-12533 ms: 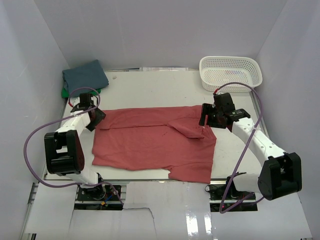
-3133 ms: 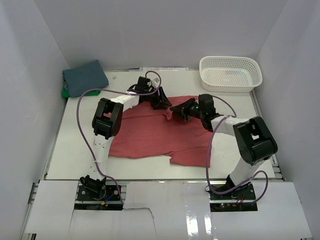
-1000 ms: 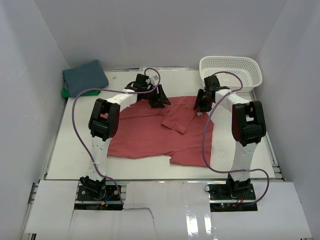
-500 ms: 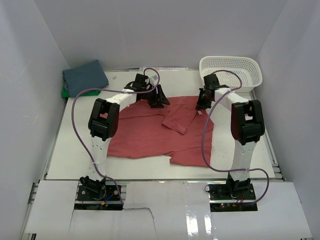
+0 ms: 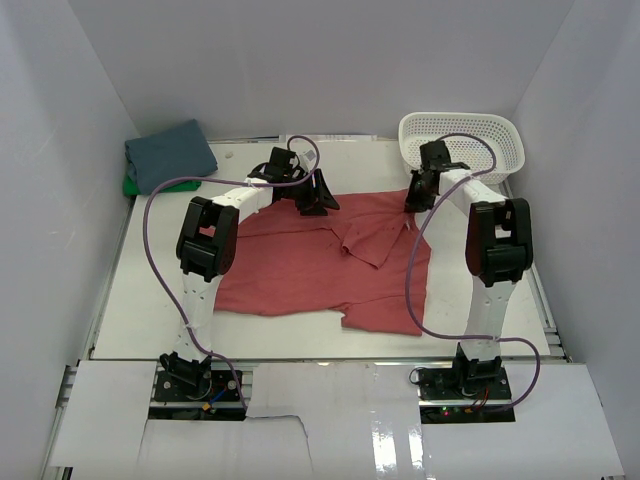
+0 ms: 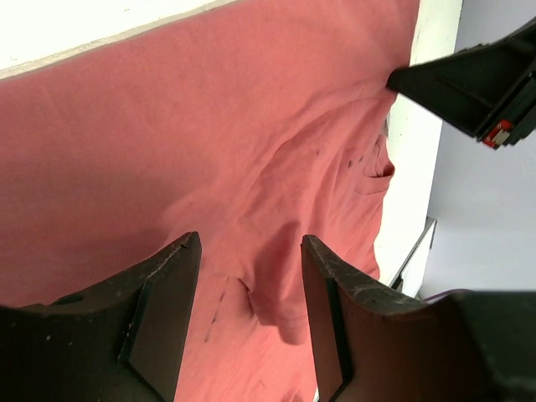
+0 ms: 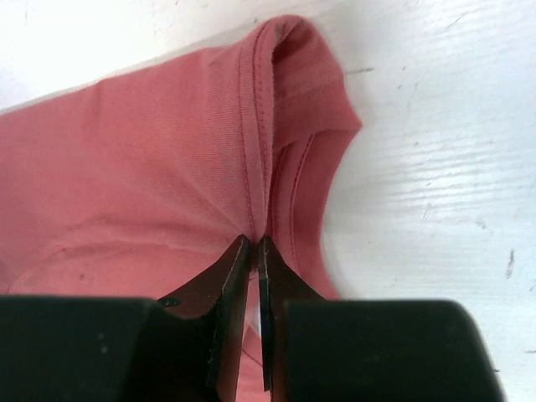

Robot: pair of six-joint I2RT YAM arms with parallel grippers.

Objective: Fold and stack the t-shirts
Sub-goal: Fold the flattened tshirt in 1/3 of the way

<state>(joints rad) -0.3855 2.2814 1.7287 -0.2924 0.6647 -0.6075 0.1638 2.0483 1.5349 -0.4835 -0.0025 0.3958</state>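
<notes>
The coral-red t-shirt [image 5: 290, 270] lies spread across the middle of the table, with a folded flap [image 5: 375, 235] at its right part. My left gripper [image 5: 318, 200] hovers open over the shirt's far edge; in the left wrist view its fingers [image 6: 159, 318] straddle a wrinkle of red cloth [image 6: 276, 310] without touching it. My right gripper [image 5: 415, 200] is at the shirt's far right corner. The right wrist view shows it [image 7: 254, 243] shut on a stitched hem of the red shirt [image 7: 167, 167]. The slate-blue shirt [image 5: 170, 152] lies folded at the back left, on top of the green one [image 5: 130, 185].
A white mesh basket [image 5: 462, 140] stands at the back right, just behind my right gripper. Bare white table [image 5: 150, 300] shows left of the red shirt and along the right side [image 7: 435, 167]. White walls enclose the table on three sides.
My right gripper has shut on the shirt's hem and drawn it a little right and back toward the basket, pulling the folded flap rightward. The left arm has swung in from the left to the shirt's far edge.
</notes>
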